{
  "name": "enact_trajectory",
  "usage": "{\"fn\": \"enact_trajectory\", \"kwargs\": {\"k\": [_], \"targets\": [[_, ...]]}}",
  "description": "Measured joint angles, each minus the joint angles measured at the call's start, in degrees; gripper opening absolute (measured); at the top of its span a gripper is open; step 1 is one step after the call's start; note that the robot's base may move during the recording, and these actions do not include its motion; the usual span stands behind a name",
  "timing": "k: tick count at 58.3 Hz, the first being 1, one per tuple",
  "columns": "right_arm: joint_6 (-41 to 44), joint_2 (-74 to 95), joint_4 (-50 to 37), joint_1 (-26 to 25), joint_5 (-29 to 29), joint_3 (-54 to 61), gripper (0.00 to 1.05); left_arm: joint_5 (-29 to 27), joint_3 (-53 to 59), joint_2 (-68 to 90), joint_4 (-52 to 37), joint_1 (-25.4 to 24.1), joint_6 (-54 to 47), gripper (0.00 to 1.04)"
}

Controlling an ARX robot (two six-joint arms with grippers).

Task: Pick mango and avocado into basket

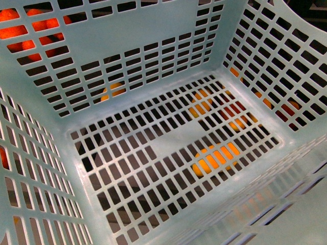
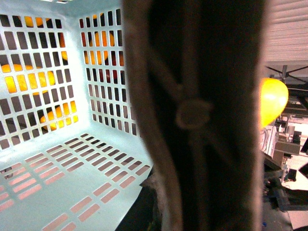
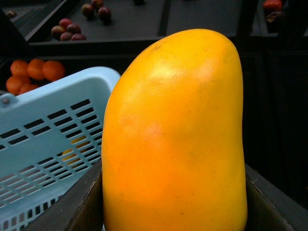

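within the right end effector [image 3: 174, 217], mango [image 3: 173, 130] upright

The mango [image 3: 173, 139] is bright yellow, shading to orange. The basket [image 1: 127, 25] is light blue, with rows of rectangular slots.

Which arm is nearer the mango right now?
Right. The mango fills the right wrist view, flanked by the right claw. From the left wrist, at the basket, it appears small, beyond the handle.
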State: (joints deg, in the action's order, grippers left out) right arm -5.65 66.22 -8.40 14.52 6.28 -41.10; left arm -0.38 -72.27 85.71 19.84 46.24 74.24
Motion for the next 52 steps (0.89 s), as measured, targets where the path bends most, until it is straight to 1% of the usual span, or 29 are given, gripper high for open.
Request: {"fn": "enact_trajectory", "kwargs": {"k": [8,15,19,30,37,44,52], "targets": [[-0.9,1.5,-0.8,5.9,-2.1,0.0,0.62,0.0,0.0,0.0,0.0,0.0,0.0,0.04],[-1.3,1.9,-0.9,7.7,-2.5,0.2,0.62,0.1,0.0,0.0,0.0,0.0,0.0,0.04],[-1.6,2.2,-1.0,8.2,-2.7,0.4,0.74,0.0,0.0,0.0,0.0,0.0,0.0,0.04],[-2.7,2.2,-1.2,8.2,-3.5,0.5,0.97,0.0,0.0,0.0,0.0,0.0,0.0,0.04],[-4.8,1.3,-1.4,7.1,-5.0,0.6,0.96,0.2,0.2,0.0,0.0,0.0,-0.1,0.04],[-8.0,-1.4,-1.6,4.0,-7.3,0.9,0.96,-0.1,0.3,0.0,0.0,0.0,0.0,0.04],[-8.9,-1.8,-1.6,3.8,-7.4,1.2,0.96,0.1,0.3,0.0,0.0,-0.1,0.0,0.04]]}}
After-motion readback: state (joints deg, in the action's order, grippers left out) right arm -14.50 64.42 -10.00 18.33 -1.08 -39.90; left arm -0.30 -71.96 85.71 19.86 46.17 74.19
